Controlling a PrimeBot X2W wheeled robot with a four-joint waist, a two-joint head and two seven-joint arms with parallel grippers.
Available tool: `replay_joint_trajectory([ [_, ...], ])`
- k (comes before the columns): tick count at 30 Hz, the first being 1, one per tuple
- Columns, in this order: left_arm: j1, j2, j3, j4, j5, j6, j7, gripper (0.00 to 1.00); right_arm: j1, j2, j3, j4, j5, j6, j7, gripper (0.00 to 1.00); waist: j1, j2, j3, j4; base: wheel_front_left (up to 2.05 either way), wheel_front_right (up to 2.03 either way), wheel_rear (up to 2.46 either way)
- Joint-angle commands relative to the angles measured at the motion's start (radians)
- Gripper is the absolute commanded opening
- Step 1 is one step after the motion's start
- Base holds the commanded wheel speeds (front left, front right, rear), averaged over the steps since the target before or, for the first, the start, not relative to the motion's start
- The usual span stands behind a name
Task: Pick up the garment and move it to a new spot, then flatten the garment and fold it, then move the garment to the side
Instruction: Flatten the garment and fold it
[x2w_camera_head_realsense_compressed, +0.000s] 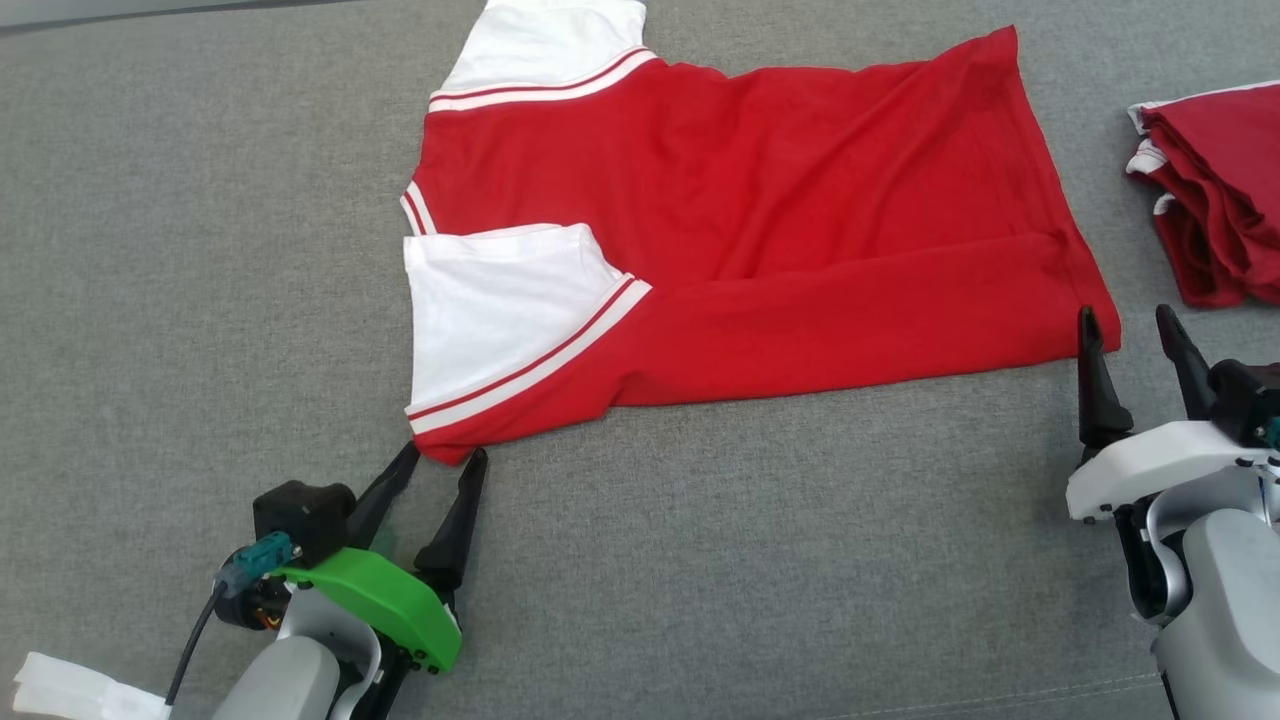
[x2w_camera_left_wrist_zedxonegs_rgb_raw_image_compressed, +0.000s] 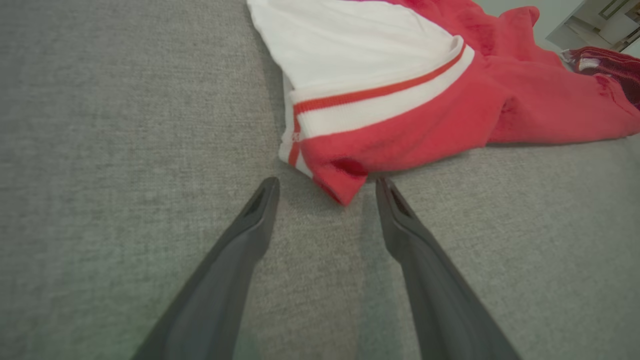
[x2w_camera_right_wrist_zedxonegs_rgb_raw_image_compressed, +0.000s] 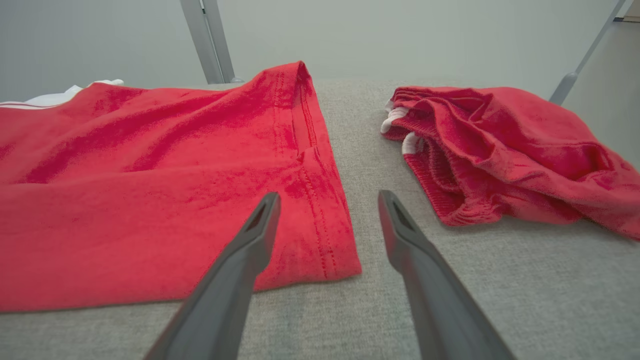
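Garment: the red, white-sleeved garment lies spread on the grey cover, collar end toward 9 o'clock and hem toward 3 o'clock.
Left gripper: at 7 o'clock, its fingers are spread astride the near shoulder corner, pinching nothing.
Right gripper: at 4 o'clock, it is spread over the near hem corner and empty.
Reason: I judge I have both ends of the near edge lined up for a short pull toward 6 o'clock, to straighten it.
Neighbour: the red pile at 2 o'clock lies apart.

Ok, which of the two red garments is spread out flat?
The red shirt with white sleeves, in the middle of the grey surface. The other red garment, off to its right, sits bunched in a heap.
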Motion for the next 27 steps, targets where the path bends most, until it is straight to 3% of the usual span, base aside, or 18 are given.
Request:
replay_joint_trajectory([
  [1,-0.016,0.003,-0.013,0.021,0.008,0.001,0.011,1.00,-0.013,0.002,0.006,0.033,0.011,-0.001,-0.002,1.00,0.0000,0.0000,0.000,-0.004,0.00,0.00,0.00],
  [2,-0.021,0.006,-0.019,0.025,0.011,0.001,0.005,0.78,-0.018,0.003,0.011,0.056,0.018,-0.001,-0.002,1.00,0.0000,0.0000,-0.001,-0.005,0.00,0.00,0.00],
  [3,-0.022,0.008,-0.023,0.029,0.008,0.000,0.003,0.34,-0.027,0.004,0.017,0.078,0.027,-0.001,-0.002,1.00,0.0000,0.0000,-0.001,-0.007,0.00,0.00,0.00],
  [4,-0.025,0.014,-0.031,0.031,0.011,-0.001,0.002,0.00,-0.038,0.005,0.024,0.097,0.041,-0.001,-0.002,1.00,0.0000,0.0000,-0.002,-0.008,0.00,0.00,0.00],
  [13,-0.034,0.072,-0.105,0.033,0.044,-0.003,0.007,0.00,-0.118,-0.017,0.091,0.264,0.129,-0.001,-0.002,1.00,0.0000,0.0000,-0.003,-0.005,0.00,0.00,0.00],
  [15,-0.037,0.086,-0.117,0.031,0.052,-0.003,0.009,0.00,-0.135,-0.023,0.111,0.284,0.146,-0.001,-0.002,0.17,0.0000,0.0000,-0.001,-0.003,0.00,0.00,0.00],
  [16,-0.039,0.091,-0.121,0.029,0.052,-0.003,0.008,0.00,-0.140,-0.028,0.124,0.289,0.152,-0.001,-0.002,0.00,0.0000,0.0000,-0.001,-0.002,0.00,0.00,0.00],
  [27,-0.002,0.184,-0.160,-0.035,0.106,0.014,0.006,0.00,-0.037,-0.092,0.179,0.181,0.220,-0.001,-0.002,0.00,0.0000,0.0000,-0.029,0.009,0.00,0.00,0.00],
])
